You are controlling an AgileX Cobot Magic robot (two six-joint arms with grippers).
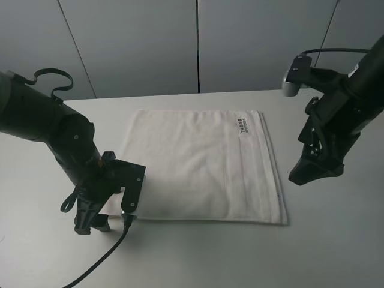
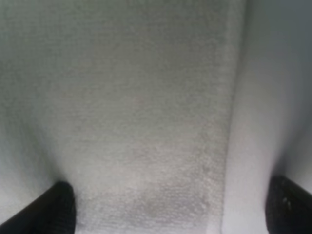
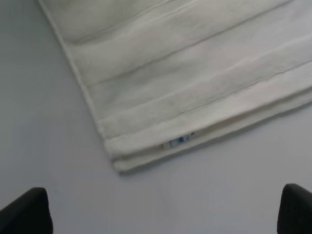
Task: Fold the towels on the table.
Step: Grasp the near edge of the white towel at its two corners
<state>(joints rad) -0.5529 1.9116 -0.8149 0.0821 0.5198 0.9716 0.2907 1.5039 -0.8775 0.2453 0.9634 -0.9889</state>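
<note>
Getting ready to grab is the step now, I think. The towel lies flat in the middle of the table. The left gripper sits low at the towel's near left corner, its fingers wide apart with the towel's edge between them. The right gripper hangs over bare table just beside the towel's right edge, fingers apart too, holding nothing. Next, each should pinch a corner, then lift together.

Exterior high camera: above the table at 6 o'clock, facing steeply down, distant. Left wrist camera: very close over the towel, 7 o'clock edge. Right wrist camera: farther off, on a 3 o'clock-side corner. All views share the towel.
</note>
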